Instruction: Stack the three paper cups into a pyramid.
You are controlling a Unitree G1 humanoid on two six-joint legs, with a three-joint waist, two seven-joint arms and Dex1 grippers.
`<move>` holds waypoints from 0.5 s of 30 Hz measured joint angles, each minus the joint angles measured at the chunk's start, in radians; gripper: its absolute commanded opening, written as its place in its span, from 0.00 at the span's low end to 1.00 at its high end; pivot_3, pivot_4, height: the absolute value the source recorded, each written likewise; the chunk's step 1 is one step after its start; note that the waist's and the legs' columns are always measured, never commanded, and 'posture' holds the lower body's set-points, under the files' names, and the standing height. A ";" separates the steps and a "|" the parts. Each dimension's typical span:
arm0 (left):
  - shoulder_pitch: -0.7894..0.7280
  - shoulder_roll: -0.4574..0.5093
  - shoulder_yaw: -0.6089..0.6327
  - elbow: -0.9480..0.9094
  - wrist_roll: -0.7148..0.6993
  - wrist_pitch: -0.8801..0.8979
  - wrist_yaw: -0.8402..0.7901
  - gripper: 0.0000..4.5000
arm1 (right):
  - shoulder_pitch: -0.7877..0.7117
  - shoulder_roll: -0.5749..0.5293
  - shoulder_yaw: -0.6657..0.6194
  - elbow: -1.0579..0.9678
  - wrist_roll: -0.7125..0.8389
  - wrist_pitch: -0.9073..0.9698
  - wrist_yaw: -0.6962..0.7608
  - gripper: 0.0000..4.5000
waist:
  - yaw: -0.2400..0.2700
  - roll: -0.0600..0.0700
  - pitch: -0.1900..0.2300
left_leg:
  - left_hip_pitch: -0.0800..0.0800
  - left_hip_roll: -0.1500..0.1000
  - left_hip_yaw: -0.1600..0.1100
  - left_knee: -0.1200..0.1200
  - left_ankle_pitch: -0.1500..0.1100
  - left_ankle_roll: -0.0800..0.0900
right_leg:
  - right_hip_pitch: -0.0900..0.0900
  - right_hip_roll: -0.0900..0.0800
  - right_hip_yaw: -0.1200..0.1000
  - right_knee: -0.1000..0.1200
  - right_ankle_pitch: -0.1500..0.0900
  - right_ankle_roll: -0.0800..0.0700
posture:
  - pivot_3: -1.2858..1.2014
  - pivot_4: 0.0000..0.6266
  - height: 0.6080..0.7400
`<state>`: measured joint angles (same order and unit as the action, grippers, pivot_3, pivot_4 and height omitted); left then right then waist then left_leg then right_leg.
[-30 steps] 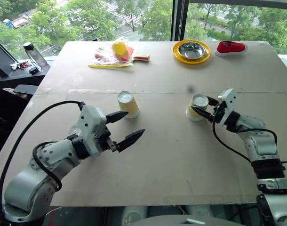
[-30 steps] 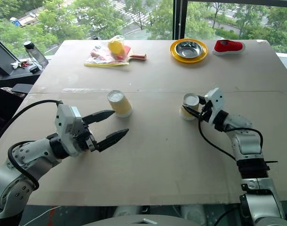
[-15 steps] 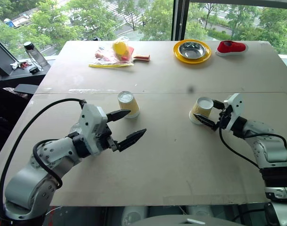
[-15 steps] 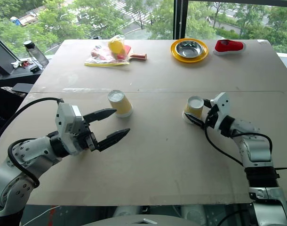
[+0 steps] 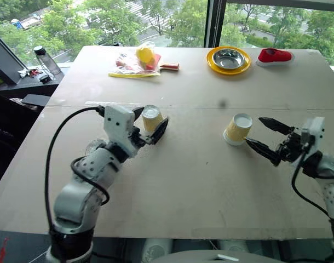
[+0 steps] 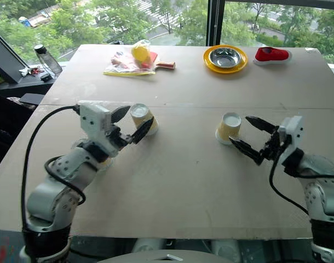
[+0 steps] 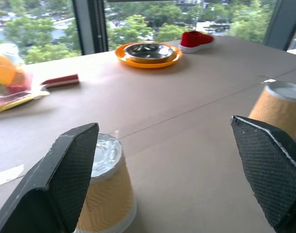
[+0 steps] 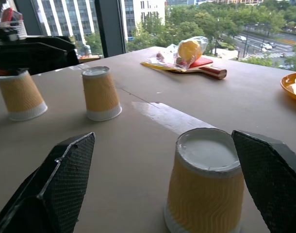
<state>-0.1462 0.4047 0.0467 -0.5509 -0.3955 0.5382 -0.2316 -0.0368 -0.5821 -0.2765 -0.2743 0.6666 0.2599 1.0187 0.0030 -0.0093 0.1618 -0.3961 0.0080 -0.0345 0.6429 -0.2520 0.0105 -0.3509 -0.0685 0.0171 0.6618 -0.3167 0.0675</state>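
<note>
- Standing upside down on the pale brown wooden table (image 5: 200, 181), the three small tapered paper cups with ribbed yellow-tan sides and white rims sat apart, no pyramid begun.
- Nearest, the right gripper (image 5: 269, 139) of two black fingers was spread wide and empty, just short of the right-hand cup (image 5: 237, 129), with nothing between its tips.
- At the same depth the left gripper (image 5: 149, 124) was also splayed, its fingers either side of the left-hand cup (image 5: 151, 119) but not visibly pressing it.
- The third cup (image 8: 21, 96) stood beside the left arm; the head views show it too poorly to say whether it touched the arm.
- These cups probably weighed almost nothing and would tip or skid at a nudge; the thin walls would likely dent under a hard squeeze.
- The ribbed side, about mid-height, looked the best place to grip, with light pressure; the white base facing up seemed flat enough to carry another cup.
- Farther back lay a red-handled paddle under a clear bag of yellow fruit (image 5: 135, 59), a steel bowl on a yellow plate (image 5: 229, 59) and a red shoe (image 5: 275, 56).
</note>
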 measured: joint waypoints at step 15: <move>-0.125 -0.162 -0.080 0.263 0.303 -0.136 0.188 1.00 | 0.164 -0.021 -0.085 -0.141 0.072 -0.024 0.013 0.99 | -0.006 0.000 0.000 | 0.000 -0.001 -0.001 0.002 0.000 0.000 | 0.000 0.001 0.000 0.001 0.000 0.000 | 0.52 0.24 1.00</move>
<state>-0.2710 0.2423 -0.0338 -0.2874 -0.0926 0.4025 -0.0439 0.1273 -0.6031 -0.3619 -0.4149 0.7384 0.2361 1.0320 -0.0030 -0.0095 0.1615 -0.3959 0.0073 -0.0351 0.6448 -0.2519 0.0103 -0.3504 -0.0674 0.0168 0.6627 -0.3166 0.0678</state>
